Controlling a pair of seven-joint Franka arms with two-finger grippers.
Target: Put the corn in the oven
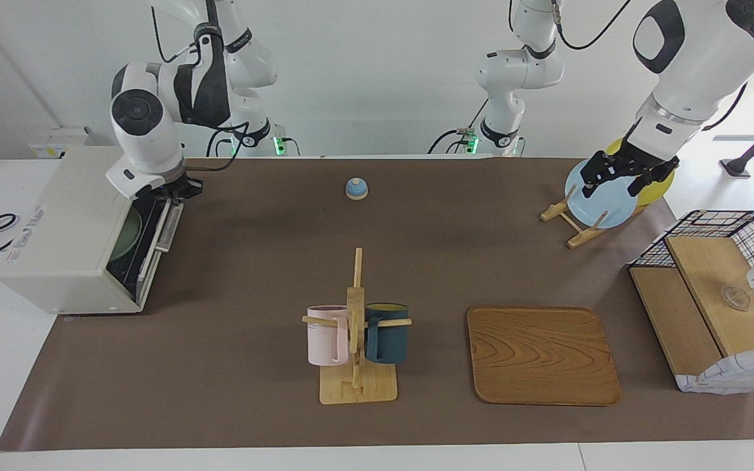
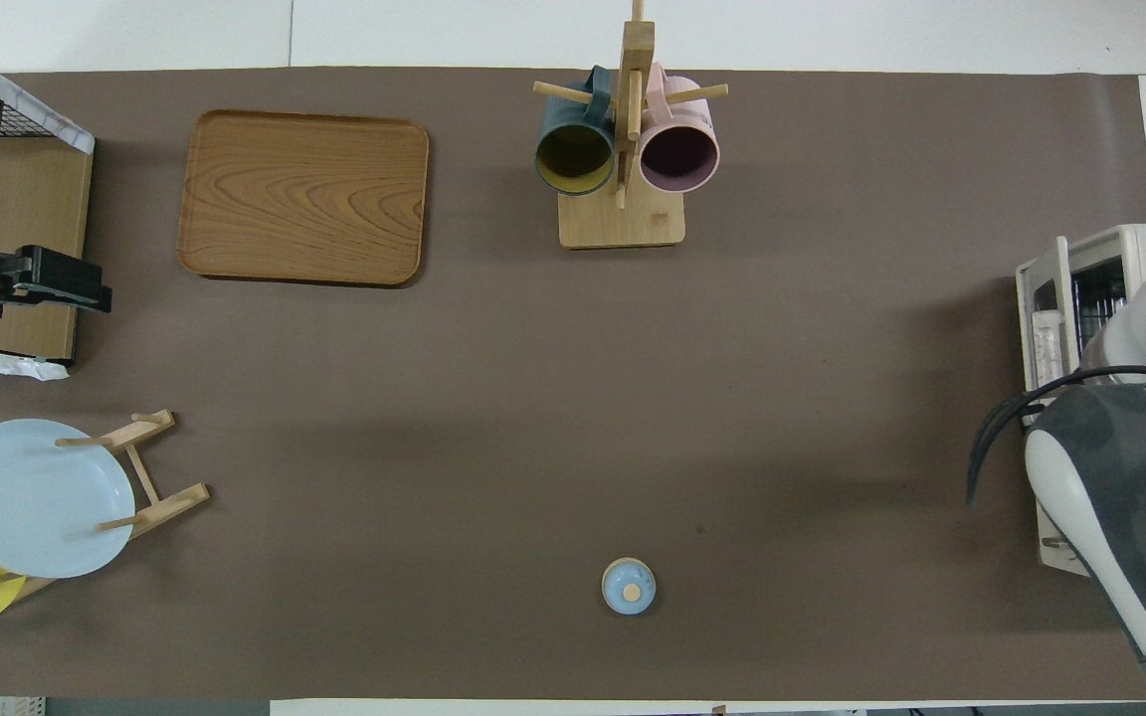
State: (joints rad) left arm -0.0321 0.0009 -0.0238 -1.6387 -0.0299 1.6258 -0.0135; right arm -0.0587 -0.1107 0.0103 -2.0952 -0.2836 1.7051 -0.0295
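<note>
Facing view: the oven (image 1: 69, 229) stands at the right arm's end of the desk (image 1: 416, 261), its door (image 1: 154, 252) raised almost upright and nearly closed, with a narrow gap left along the top edge. Through that gap a pale green plate (image 1: 127, 235) shows inside; the corn itself is not visible in this view. The right gripper (image 1: 171, 190) sits at the upper edge of the door, jaws shut with the fingertips together — whether they press the door or merely meet beside it cannot be told. The left gripper (image 1: 619, 171) hangs over the blue plate (image 1: 603, 199) in the wooden plate rack (image 1: 570, 226) at the left arm's end, jaws wide apart and holding nothing; a yellow plate (image 1: 655, 186) stands just beside the blue one. A small blue bell (image 1: 356, 188) lies near the robots' edge, mid-desk. Farther out stand a mug tree (image 1: 356, 340) with a pink mug (image 1: 326, 335) and a dark blue mug (image 1: 387, 332), and a wooden tray (image 1: 542, 354). Overhead view: the right arm covers most of the oven (image 2: 1130, 249); the door (image 2: 1036, 328) appears edge-on, the corn hidden. The left gripper (image 2: 66, 283) shows over the wire-sided shelf unit (image 2: 6, 199).
</note>
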